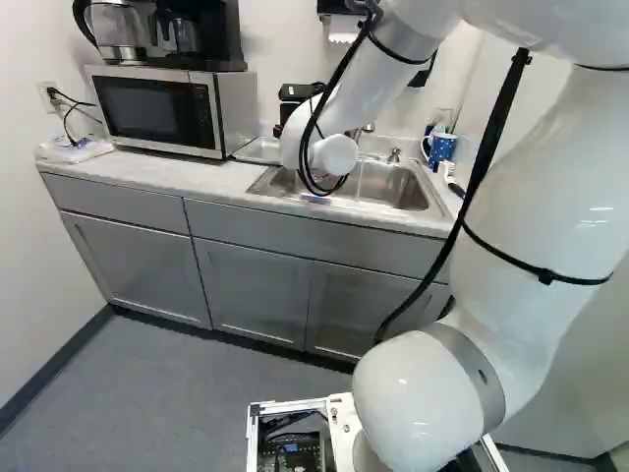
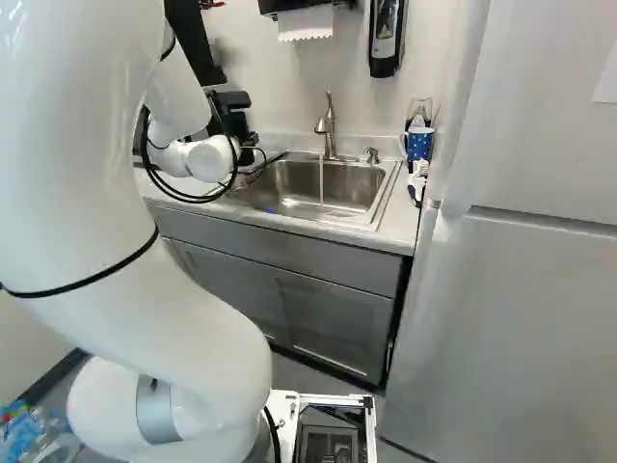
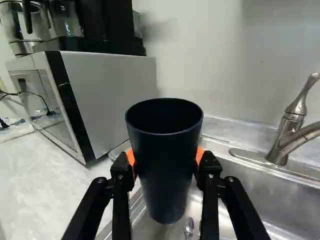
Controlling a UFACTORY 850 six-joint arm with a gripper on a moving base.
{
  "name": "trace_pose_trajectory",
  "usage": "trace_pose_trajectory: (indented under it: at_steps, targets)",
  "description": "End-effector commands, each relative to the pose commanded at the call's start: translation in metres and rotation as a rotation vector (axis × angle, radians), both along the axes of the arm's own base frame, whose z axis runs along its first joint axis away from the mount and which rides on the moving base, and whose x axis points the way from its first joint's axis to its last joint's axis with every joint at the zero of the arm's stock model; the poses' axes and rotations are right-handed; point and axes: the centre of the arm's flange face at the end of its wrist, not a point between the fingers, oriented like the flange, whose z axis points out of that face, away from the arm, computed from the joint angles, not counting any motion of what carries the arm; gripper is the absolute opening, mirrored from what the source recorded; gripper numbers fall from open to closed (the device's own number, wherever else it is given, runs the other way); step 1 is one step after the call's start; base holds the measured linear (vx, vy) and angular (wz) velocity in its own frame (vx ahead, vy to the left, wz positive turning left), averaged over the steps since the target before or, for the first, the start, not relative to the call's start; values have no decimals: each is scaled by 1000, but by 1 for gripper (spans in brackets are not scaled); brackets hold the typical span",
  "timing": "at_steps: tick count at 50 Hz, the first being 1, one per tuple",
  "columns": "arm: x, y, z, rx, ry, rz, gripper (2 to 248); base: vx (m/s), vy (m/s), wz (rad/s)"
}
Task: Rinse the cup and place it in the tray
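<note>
Wrist view: the dark cup (image 3: 166, 165) is clasped upright between the fingers (image 3: 120, 172) over the sink (image 3: 270, 197), with the faucet (image 3: 286, 140) at two o'clock from it; the faucet could be struck through too low a swing, or the cup dropped through wetness.

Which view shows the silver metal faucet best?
Right base view: the faucet is whole, handle to spout, with water running. Wrist view cuts off the spout; left base view shows only part past the white robot arm.

Coffee maker (image 1: 211, 34) on microwave (image 1: 157, 110) — left of sink (image 2: 349, 188); faucet (image 2: 329, 133) behind sink, mug (image 2: 418, 145) right.
</note>
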Motion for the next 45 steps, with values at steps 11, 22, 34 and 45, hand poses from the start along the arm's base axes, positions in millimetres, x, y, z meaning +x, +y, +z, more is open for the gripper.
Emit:
trace_pose_trajectory:
  at_steps: [11, 22, 34, 45]
  targets:
    - [-1, -16, 0, 0, 0, -32, 125, 0, 0, 0]
    - [-3, -33, 0, 0, 0, -65, 125, 0, 0, 0]
    - [-4, -50, -2, -1, 4, -100, 125, 0, 0, 0]
    - [-4, -66, -12, -4, 25, -134, 125, 0, 0, 0]
